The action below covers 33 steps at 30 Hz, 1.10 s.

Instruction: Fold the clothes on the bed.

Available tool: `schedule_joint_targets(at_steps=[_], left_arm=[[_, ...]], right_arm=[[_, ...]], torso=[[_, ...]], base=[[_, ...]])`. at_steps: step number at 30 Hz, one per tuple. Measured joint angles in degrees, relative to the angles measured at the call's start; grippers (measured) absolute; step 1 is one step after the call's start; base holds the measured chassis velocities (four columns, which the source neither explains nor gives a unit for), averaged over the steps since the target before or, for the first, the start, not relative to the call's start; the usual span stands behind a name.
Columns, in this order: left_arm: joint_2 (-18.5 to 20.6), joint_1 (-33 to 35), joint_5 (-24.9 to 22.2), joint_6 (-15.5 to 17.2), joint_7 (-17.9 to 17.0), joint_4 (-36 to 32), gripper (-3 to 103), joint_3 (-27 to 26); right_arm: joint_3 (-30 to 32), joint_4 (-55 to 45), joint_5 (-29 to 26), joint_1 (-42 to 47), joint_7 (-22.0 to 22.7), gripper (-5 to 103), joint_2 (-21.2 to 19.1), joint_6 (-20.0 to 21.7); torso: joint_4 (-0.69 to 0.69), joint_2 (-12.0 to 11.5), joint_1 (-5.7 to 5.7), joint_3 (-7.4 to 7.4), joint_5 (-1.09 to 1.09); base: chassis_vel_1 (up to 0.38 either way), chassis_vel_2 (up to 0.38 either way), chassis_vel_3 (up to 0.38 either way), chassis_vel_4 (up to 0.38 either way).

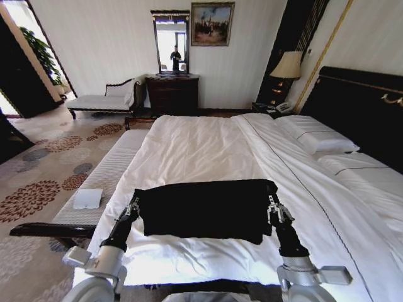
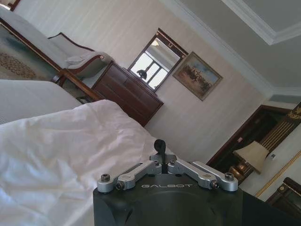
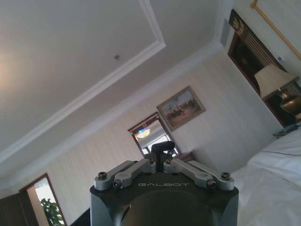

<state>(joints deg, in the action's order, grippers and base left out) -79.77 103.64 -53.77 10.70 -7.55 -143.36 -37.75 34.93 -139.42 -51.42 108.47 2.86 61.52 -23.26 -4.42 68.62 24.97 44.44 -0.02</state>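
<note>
The clothes are one black T-shirt (image 1: pixel 204 211), held up as a wide dark rectangle above the near end of the bed (image 1: pixel 201 145) with its white sheets. My left gripper (image 1: pixel 133 204) is at the shirt's left edge and my right gripper (image 1: pixel 274 206) at its right edge, with the fabric stretched between them. Each is shut on a pinch of the black fabric. In the wrist views the left gripper (image 2: pixel 160 145) and the right gripper (image 3: pixel 162 148) point upward with their fingertips pressed together. The shirt's lettering is hidden.
A pale upholstered bench (image 1: pixel 104 179) runs along the bed's left side with a white folded item (image 1: pixel 88 198) on it. Pillows (image 1: pixel 318 135) and the dark headboard (image 1: pixel 359 107) are on the right. A dresser (image 1: pixel 172 93), chaise (image 1: pixel 104 99) and lamp (image 1: pixel 288 66) stand at the far wall.
</note>
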Motion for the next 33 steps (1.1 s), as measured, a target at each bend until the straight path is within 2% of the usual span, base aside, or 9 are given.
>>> schedule_joint_targets(at_steps=[4,8,12,13,14,19,25,30,33], left_arm=[[1.01,-5.76,-0.14,1.44,-1.86,0.21,0,0.97],[1.02,-10.03,1.51,1.97,-1.82,4.89,0,2.70],[0.36,-22.37,5.59,1.86,-0.97,25.49,0,7.44],[-0.50,-27.59,6.30,1.00,-0.50,33.40,0,8.75],[-0.50,-27.59,6.30,1.00,-0.50,33.40,0,8.75],[-4.24,-43.43,5.07,-2.99,3.32,56.23,0,10.00],[-5.71,-50.18,3.97,-7.13,7.62,66.09,0,10.90],[-6.07,-50.51,4.06,-8.96,9.29,68.34,0,11.16],[-6.00,-49.49,3.85,-9.74,9.89,67.56,0,11.02]], right_arm=[[-2.40,4.66,-1.16,-6.75,7.48,1,-2.45,6.09],[-5.05,10.29,-2.57,-12.39,9.70,1,-3.62,8.94],[-13.24,27.50,-6.83,-26.95,10.72,1,-5.63,12.25],[-16.69,34.15,-7.09,-31.88,9.95,1,-5.75,12.13],[-16.69,34.15,-7.09,-31.88,9.95,1,-5.75,12.13],[-25.77,54.74,-7.16,-46.86,3.78,1,-3.76,8.61],[-28.54,62.05,-9.63,-52.68,-1.84,1,-1.60,6.61],[-28.85,63.59,-9.80,-53.62,-4.20,-1,-0.51,5.44],[-28.54,62.93,-10.40,-53.31,-5.03,5,-0.32,4.69]], torso=[[0.00,-0.01,0.02,0.02,0.04],[0.01,-0.01,0.01,0.02,0.05],[0.02,-0.02,0.02,0.03,0.01],[0.02,-0.03,0.04,0.03,0.02],[0.02,-0.03,0.04,0.03,0.02],[0.00,-0.04,0.05,0.04,0.04],[0.00,-0.03,0.03,0.02,0.02],[0.00,-0.03,0.03,0.01,0.02],[0.00,-0.02,0.03,0.02,0.01]], base=[[0.000,0.000,0.000,0.000],[0.000,0.000,0.000,0.000],[0.000,0.000,0.000,0.000],[0.000,0.000,0.000,0.000],[0.000,0.000,0.000,0.000],[0.000,0.000,0.000,0.000],[0.000,0.000,0.000,0.000],[0.000,0.000,0.000,0.000],[0.000,0.000,0.000,0.000]])
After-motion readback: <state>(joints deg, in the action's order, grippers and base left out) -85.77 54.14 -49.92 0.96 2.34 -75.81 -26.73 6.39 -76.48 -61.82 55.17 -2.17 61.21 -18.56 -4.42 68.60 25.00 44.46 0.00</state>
